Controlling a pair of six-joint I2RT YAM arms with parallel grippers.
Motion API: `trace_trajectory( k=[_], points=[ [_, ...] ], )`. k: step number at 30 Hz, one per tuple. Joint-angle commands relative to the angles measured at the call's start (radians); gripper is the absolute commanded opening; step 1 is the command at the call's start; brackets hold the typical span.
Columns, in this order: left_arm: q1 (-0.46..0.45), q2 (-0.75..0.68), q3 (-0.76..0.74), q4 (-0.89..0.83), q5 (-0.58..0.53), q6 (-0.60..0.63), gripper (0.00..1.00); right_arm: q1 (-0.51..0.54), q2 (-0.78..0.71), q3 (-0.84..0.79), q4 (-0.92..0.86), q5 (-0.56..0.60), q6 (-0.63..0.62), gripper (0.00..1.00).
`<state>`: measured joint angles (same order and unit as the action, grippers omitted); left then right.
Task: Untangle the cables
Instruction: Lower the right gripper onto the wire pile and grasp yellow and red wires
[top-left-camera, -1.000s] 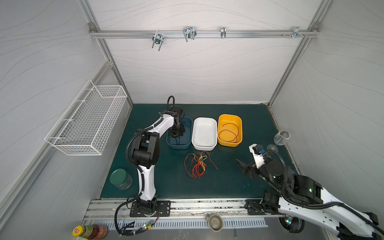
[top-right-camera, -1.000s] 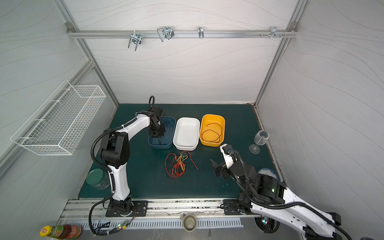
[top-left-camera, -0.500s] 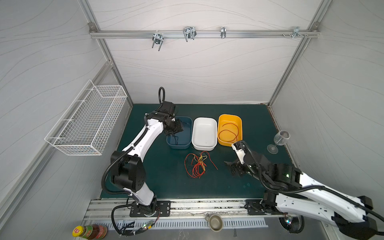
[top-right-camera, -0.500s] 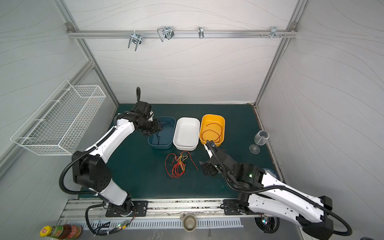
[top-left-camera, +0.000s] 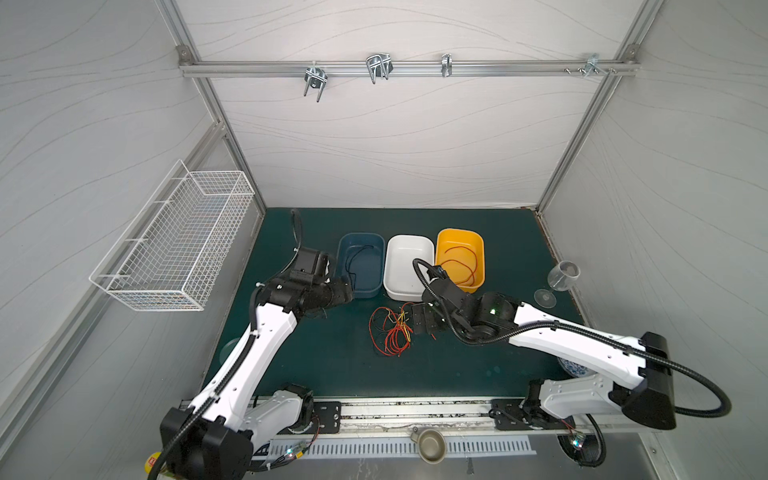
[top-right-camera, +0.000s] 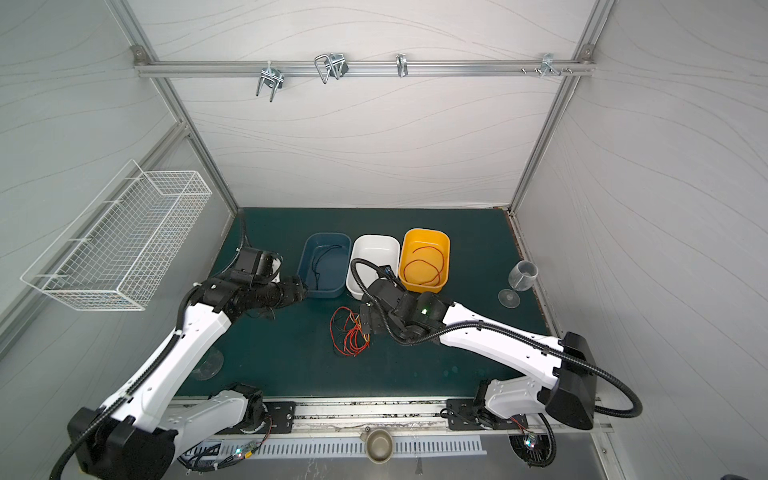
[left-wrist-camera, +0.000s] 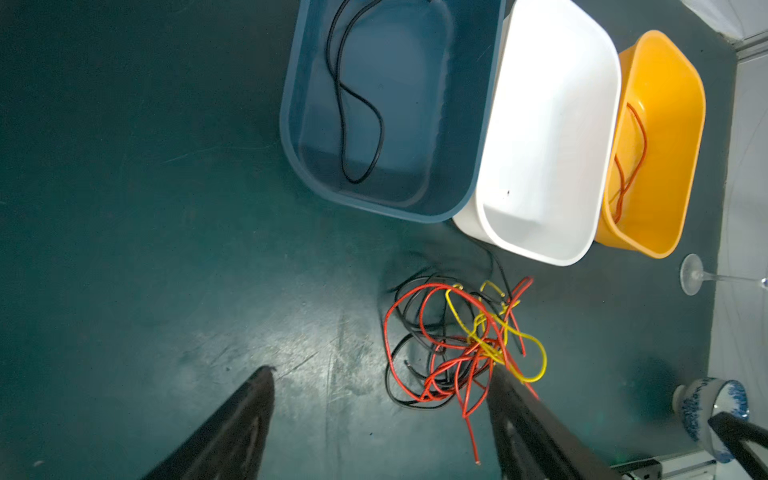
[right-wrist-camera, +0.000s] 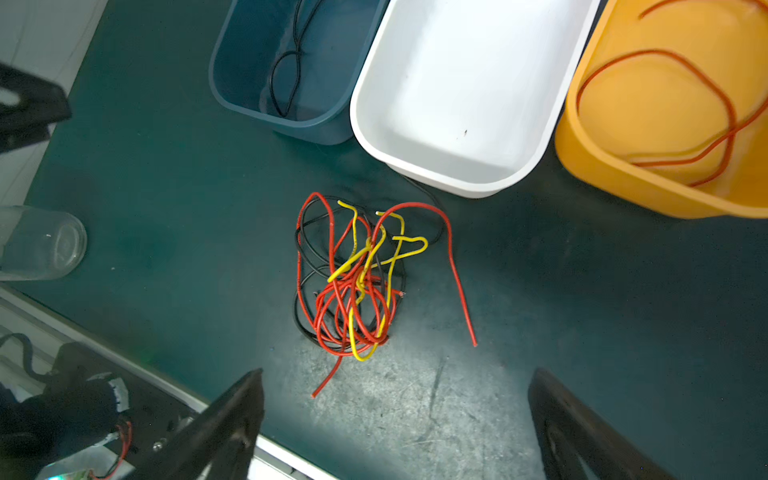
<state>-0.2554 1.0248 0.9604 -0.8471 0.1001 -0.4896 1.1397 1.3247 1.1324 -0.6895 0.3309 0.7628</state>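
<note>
Knot of thin cables (top-left-camera: 392, 332) (top-right-camera: 351, 334) lies on the dark green worktop (top-left-camera: 316, 365), just in front of the white plastic tub (top-left-camera: 409, 245). It is mostly red loops with black strands beneath and yellow strands crossing on top (right-wrist-camera: 353, 282). One red end trails free.

A single black cable (left-wrist-camera: 341, 133) lies looped in the blue plastic tub (top-left-camera: 360, 237). A single red cable (right-wrist-camera: 725, 99) lies in the yellow plastic tub (top-left-camera: 459, 236).

Left end effector (left-wrist-camera: 380, 370): fingers wide apart, nothing between them, near the blue tub's corner. Right end effector (right-wrist-camera: 397, 372): fingers wide apart, empty, at the knot's edge; contact unclear.

In a top view the right tool (top-left-camera: 415, 322) hides some cables (top-left-camera: 392, 340).
</note>
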Motion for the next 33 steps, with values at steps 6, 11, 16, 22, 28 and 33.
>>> trace_trajectory(
  k=[6,11,16,22,28,33],
  points=[
    [0.001,-0.167,-0.084,0.075,-0.085,-0.008,0.94,-0.006,0.124,0.044,0.043,-0.078,0.154,0.92],
    [-0.001,-0.15,-0.067,0.048,-0.105,0.005,0.94,-0.014,0.21,0.091,0.057,-0.115,0.184,0.79],
    [-0.021,-0.147,-0.066,0.034,-0.135,0.017,0.94,-0.042,0.26,0.095,0.093,-0.163,0.223,0.7],
    [-0.045,-0.164,-0.073,0.033,-0.171,0.02,0.94,-0.064,0.288,0.096,0.126,-0.177,0.239,0.61],
    [-0.05,-0.161,-0.069,0.029,-0.177,0.022,0.94,-0.074,0.334,0.114,0.133,-0.194,0.235,0.55],
    [-0.057,-0.163,-0.069,0.026,-0.187,0.023,0.94,-0.078,0.359,0.123,0.139,-0.202,0.228,0.51]
  ],
)
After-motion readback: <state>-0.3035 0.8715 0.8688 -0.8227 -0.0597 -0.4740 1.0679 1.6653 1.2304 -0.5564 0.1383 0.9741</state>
